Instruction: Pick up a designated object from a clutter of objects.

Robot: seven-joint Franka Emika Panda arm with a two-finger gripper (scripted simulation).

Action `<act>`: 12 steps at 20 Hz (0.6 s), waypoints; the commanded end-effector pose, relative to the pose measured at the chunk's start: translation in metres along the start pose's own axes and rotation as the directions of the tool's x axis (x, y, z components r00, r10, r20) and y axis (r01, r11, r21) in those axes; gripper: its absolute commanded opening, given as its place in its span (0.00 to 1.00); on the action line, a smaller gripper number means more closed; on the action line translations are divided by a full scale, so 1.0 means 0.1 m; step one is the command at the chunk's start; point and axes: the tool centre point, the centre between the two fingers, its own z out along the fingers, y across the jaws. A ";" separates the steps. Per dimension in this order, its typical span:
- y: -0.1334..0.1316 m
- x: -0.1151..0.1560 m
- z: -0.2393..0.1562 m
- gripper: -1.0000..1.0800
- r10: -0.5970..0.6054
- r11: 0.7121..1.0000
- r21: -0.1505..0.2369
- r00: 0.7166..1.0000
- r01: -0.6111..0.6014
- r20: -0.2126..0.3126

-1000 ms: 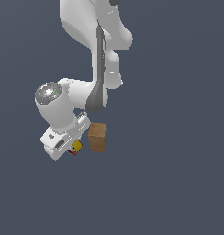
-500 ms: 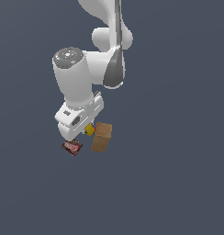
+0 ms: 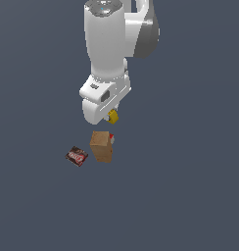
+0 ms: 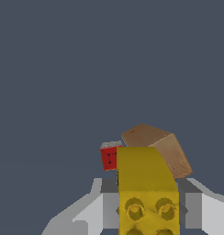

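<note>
My gripper [image 3: 112, 116] is shut on the tiny bright yellow object [image 3: 113, 116] and holds it in the air above the clutter. In the wrist view the yellow object [image 4: 146, 183] is a studded block with a curved top, clamped between my gripper's [image 4: 148, 209] grey fingers [image 4: 194, 209]. The tan-brown box [image 3: 101, 146] lies below it and also shows in the wrist view [image 4: 159, 148]. The flat dark red packet [image 3: 77, 156] with a white label lies apart, towards the exterior view's left of the box.
A small red piece with a pale top [image 4: 110, 155] sits against the brown box, and it peeks out behind the box in the exterior view [image 3: 111, 138]. The floor [image 3: 190, 196] is a plain dark grey-blue surface.
My gripper has risen and swung towards the exterior view's right, carrying the yellow object from beside the red packet up above the box. The arm now stands more upright.
</note>
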 end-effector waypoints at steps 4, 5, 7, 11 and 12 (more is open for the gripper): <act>-0.43 0.22 -0.50 0.00 0.000 1.000 0.001 1.000 0.000 0.001; -0.51 0.26 -0.59 0.00 0.000 1.000 0.002 1.000 0.000 0.001; -0.66 0.33 -0.76 0.00 0.000 1.000 0.002 1.000 0.000 0.001; -0.92 0.48 -1.08 0.00 0.000 1.000 0.004 1.000 0.000 0.001; -0.98 0.51 -1.16 0.00 0.000 1.000 0.004 1.000 0.000 0.001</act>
